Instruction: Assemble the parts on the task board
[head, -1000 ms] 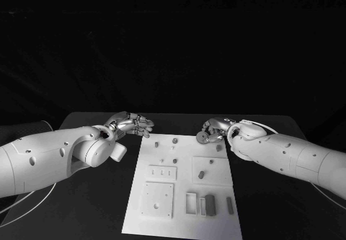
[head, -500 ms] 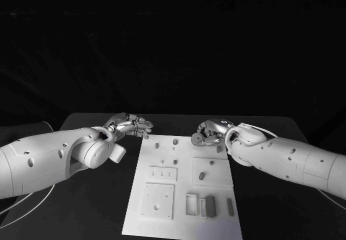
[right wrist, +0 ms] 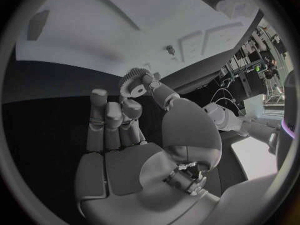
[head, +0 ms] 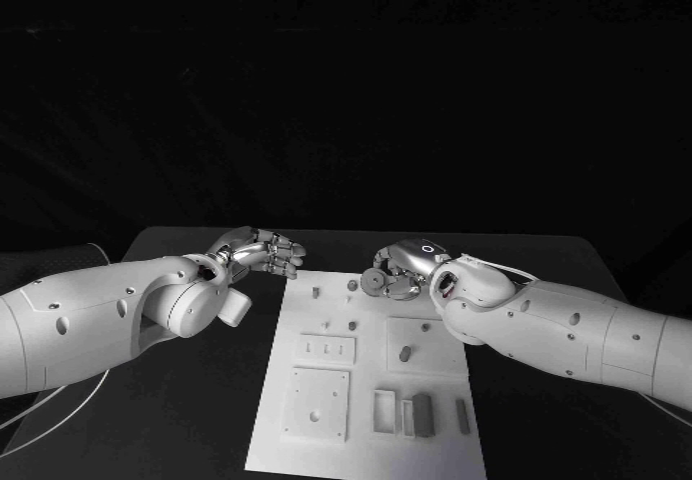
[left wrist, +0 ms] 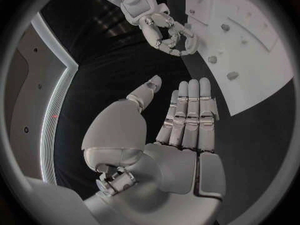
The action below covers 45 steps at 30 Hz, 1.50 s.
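A small grey toothed gear wheel (right wrist: 131,83) is pinched between the thumb and fingertips of the right hand (head: 397,268), held up above the far end of the white rectangular task board (head: 364,440). The same wheel shows in the head view (head: 374,283), over the middle of the board's far end and near two small grey pegs (head: 351,285) standing there.

The board lies lengthwise in the middle of the black surface (head: 548,250). Nearer the robot it carries raised white square plates, a short grey cylinder (head: 404,352) on one of them, and a row of upright grey and white blocks (head: 420,412) close to the near edge.

The left hand (head: 263,251) hovers over the surface just beside the board's far left corner, holding nothing; in the left wrist view its fingers (left wrist: 190,110) lie straight and side by side, with the thumb set apart.
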Available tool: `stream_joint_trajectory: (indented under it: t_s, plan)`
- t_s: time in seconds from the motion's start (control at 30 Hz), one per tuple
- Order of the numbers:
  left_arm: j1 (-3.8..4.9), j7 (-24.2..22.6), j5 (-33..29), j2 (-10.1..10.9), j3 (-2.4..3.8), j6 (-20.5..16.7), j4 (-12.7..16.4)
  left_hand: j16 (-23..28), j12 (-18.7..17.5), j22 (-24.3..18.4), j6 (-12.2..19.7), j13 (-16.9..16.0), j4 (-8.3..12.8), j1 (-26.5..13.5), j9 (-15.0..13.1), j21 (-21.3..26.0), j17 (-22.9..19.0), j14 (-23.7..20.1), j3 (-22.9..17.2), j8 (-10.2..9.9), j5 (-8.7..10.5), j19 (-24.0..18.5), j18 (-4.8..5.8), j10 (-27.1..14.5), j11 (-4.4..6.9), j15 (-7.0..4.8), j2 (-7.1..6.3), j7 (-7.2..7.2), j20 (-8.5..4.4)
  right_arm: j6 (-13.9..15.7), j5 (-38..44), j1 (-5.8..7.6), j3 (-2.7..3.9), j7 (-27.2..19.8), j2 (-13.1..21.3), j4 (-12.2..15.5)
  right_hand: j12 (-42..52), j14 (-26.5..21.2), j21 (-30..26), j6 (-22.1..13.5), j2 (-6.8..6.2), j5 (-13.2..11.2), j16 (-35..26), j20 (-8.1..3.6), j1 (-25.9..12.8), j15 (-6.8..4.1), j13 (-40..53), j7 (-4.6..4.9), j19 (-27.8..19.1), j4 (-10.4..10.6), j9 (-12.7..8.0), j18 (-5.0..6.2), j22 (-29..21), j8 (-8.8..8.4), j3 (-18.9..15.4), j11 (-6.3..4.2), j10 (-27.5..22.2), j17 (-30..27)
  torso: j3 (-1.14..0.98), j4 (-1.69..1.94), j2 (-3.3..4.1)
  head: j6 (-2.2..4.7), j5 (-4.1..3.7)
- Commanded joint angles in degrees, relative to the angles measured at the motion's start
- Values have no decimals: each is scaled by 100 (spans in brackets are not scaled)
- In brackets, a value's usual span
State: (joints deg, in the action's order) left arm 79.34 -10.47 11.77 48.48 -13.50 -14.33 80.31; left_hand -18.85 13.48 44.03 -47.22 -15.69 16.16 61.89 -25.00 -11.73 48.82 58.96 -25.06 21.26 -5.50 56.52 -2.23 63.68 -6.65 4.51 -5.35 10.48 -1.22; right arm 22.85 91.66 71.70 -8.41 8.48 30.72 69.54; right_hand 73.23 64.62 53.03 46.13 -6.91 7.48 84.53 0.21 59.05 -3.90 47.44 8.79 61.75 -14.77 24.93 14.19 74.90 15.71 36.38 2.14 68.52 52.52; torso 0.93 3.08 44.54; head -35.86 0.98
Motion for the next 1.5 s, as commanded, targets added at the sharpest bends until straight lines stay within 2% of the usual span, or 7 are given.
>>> stream_joint_trajectory:
  t_s: [0.03, 0.3, 0.7, 0.87, 1.0, 1.43, 1.5]
  plan:
    - [4, -62, 28, -7, 4, 36, 6, 21, 38, 9, 34, -11, 18, -16, -7, 23, 10, 30, 2, -10, 15, 54, -76, -54, -2, 0, 0, -11, 3, 177, 454, 2, -3, 327, -40, 39, -14, 42, 20, 337, -69, -14, 16, -3, 17, -11, -8, -29, 37, 32, 117, 81, 87, 18, 0, -14, 49, -9, 6, 5, -1, 10, 16]
    - [4, -60, 30, -13, 4, 27, -6, 26, 38, 10, 33, -14, 19, -12, -9, 26, 14, 29, 0, -10, 15, 53, -75, -57, -3, 1, -3, -13, 3, 83, 568, 2, -45, 459, -282, 10, -28, 66, 17, 346, -98, -3, 8, -13, 45, -14, -24, -33, 50, 42, 107, 81, 86, 16, 25, -18, 80, -24, 8, 10, 1, 4, 50]
    - [4, -61, 33, -45, 4, 29, -11, 32, 40, 11, 31, -18, 20, -6, -11, 28, 18, 29, -3, -9, 15, 51, -75, -58, -2, 2, -5, -15, 4, -62, 627, -1, -192, 632, -585, -80, -38, 78, 12, 353, -94, 1, 0, -15, 43, -15, -34, -34, 54, 60, 100, 81, 84, 15, 32, -19, 94, -34, 19, 26, 4, 10, 44]
    - [5, -67, 36, -26, 7, 9, -3, 35, 40, 11, 31, -20, 21, -4, -12, 30, 21, 29, -4, -9, 15, 51, -74, -59, -3, 2, -6, -14, 4, -109, 649, -6, -267, 614, -698, -165, -42, 82, 11, 356, -91, 0, -3, -16, 38, -15, -37, -35, 56, 69, 97, 81, 83, 14, 33, -20, 99, -38, 10, 7, 6, 6, 51]
    - [5, -69, 36, -30, 7, 11, -9, 37, 40, 12, 31, -21, 22, -1, -13, 30, 23, 29, -5, -9, 15, 50, -74, -61, -3, 2, -8, -14, 4, -135, 689, -18, -320, 633, -737, -227, -45, 85, 9, 357, -83, 5, -5, -17, 46, -16, -40, -36, 56, 68, 94, 81, 83, 13, 38, -21, 101, -41, 9, 14, 7, 2, 48]
    - [5, -64, 36, -67, 8, 13, -16, 44, 41, 13, 30, -25, 22, 4, -15, 34, 28, 28, -7, -9, 15, 49, -73, -65, -4, 3, -9, -14, 5, -140, 790, -19, -354, 648, -813, -278, -50, 89, 6, 358, -93, 10, -9, -19, 55, -17, -44, -37, 55, 60, 90, 81, 83, 12, 40, -21, 105, -45, 13, 18, 6, -6, 81]
    - [5, -66, 36, -82, 8, 16, -15, 45, 40, 13, 30, -26, 22, 4, -15, 34, 29, 28, -7, -9, 15, 48, -73, -66, -4, 4, -10, -14, 5, -134, 796, -19, -358, 651, -825, -292, -50, 89, 5, 358, -92, 11, -9, -20, 57, -17, -44, -37, 55, 59, 89, 81, 83, 11, 41, -22, 106, -46, 5, 19, 3, -5, 93]
